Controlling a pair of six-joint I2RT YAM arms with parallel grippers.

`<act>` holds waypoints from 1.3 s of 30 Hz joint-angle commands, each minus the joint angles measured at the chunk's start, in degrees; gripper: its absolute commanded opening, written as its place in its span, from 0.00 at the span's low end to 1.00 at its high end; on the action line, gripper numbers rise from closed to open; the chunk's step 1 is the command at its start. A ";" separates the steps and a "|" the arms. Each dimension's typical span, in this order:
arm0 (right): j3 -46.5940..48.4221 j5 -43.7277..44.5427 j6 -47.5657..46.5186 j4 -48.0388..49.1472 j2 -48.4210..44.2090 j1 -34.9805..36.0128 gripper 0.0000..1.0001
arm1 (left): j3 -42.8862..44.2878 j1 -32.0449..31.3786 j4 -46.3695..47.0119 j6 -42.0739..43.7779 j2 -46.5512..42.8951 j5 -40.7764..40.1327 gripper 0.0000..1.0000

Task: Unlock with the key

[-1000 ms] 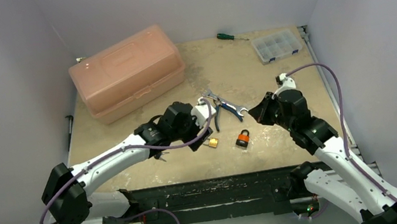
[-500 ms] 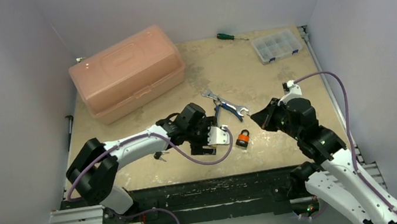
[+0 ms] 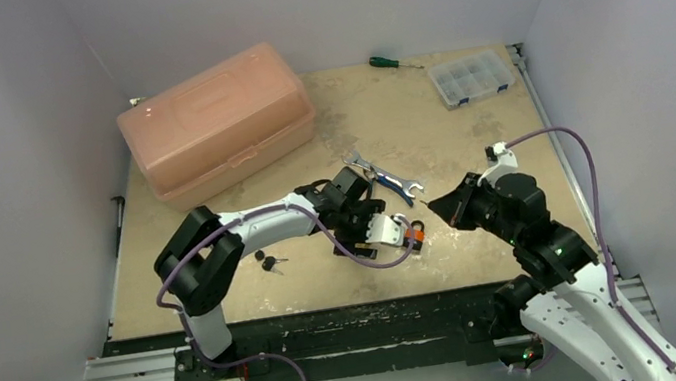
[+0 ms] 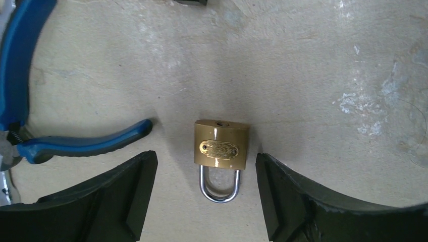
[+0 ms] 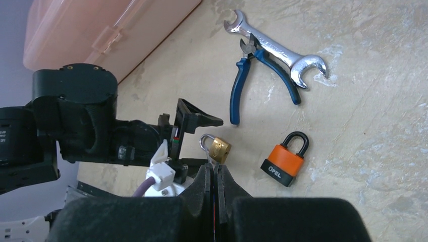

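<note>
A brass padlock (image 4: 221, 146) lies flat on the table, shackle toward the left wrist camera. My left gripper (image 4: 204, 164) is open, with one finger on each side of it and neither touching. In the right wrist view the brass padlock (image 5: 220, 148) sits between the left gripper's fingers (image 5: 198, 115), just beyond my right gripper (image 5: 216, 170). That gripper is shut on the key (image 5: 211, 160); its thin blade points at the lock from a short distance. From above, the left gripper (image 3: 376, 228) hides the brass lock and the right gripper (image 3: 433, 205) hovers to its right.
An orange padlock (image 5: 285, 161) lies just right of the brass one. Blue pliers (image 5: 241, 83) and a wrench (image 5: 275, 50) lie behind them. Two black-headed keys (image 3: 269, 261) rest left of the left gripper. A pink toolbox (image 3: 215, 123), screwdriver (image 3: 386, 62) and parts organizer (image 3: 471, 78) stand at the back.
My left arm has swung right and toward the front, bringing its open gripper down around the brass padlock. My right gripper has shifted slightly forward, still shut on the key.
</note>
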 commanded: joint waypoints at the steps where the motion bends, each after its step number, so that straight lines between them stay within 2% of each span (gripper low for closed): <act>1: 0.00 -0.98 -0.32 0.71 0.08 -0.16 0.00 | 1.69 -0.05 -2.10 2.29 1.11 0.53 0.75; 11: 0.42 -1.32 -1.48 1.34 1.66 -0.10 0.00 | 1.35 -0.04 -2.20 1.50 3.50 1.65 0.71; 17: -0.02 -1.56 -1.14 1.88 1.80 -0.12 0.00 | 5.59 -0.10 -7.40 1.46 7.54 2.29 0.66; 33: 0.71 -0.38 -1.81 -0.24 0.36 -0.18 0.00 | 6.79 -0.05 -10.03 0.14 11.98 -1.57 0.59; 37: 1.36 0.42 -2.41 -1.59 -0.21 -0.16 0.00 | 7.11 0.00 -10.74 0.57 13.64 -2.15 0.55; 39: 1.60 0.69 -2.45 -2.14 -0.56 -0.18 0.00 | 7.83 -0.01 -11.89 0.86 14.66 -2.06 0.49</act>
